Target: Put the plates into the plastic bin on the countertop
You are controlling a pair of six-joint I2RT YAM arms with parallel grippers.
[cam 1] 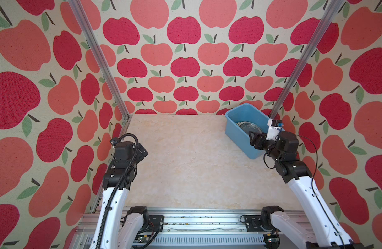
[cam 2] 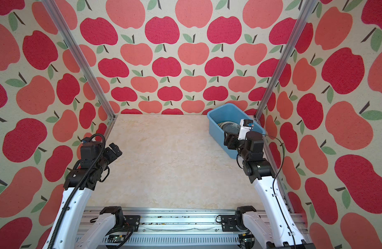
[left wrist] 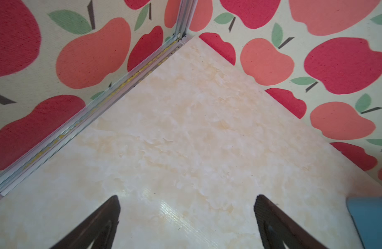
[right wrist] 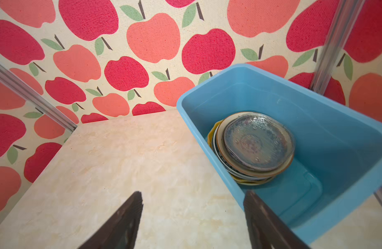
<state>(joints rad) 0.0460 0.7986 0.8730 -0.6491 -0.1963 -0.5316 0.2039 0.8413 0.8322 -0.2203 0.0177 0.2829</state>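
Note:
The light blue plastic bin [cam 1: 237,135] [cam 2: 218,133] stands at the back right of the countertop [cam 1: 185,161]. Inside it lies a stack of plates [cam 1: 248,128] [right wrist: 257,142], with a clear glass plate on top, a cream one under it and a scalloped yellow rim at the bottom. My right gripper [cam 1: 253,138] [right wrist: 193,194] hangs open above the bin's near left rim [right wrist: 233,183], with nothing between its fingers. My left gripper [cam 1: 143,152] [left wrist: 187,197] is open over bare countertop at the left side. A corner of the bin [left wrist: 371,217] shows in the left wrist view.
Apple-patterned walls close in the back and both sides. Aluminium rails [cam 1: 121,138] [cam 1: 280,107] run along the countertop's edges and up the back corners. The front rail [cam 1: 196,220] carries both arm bases.

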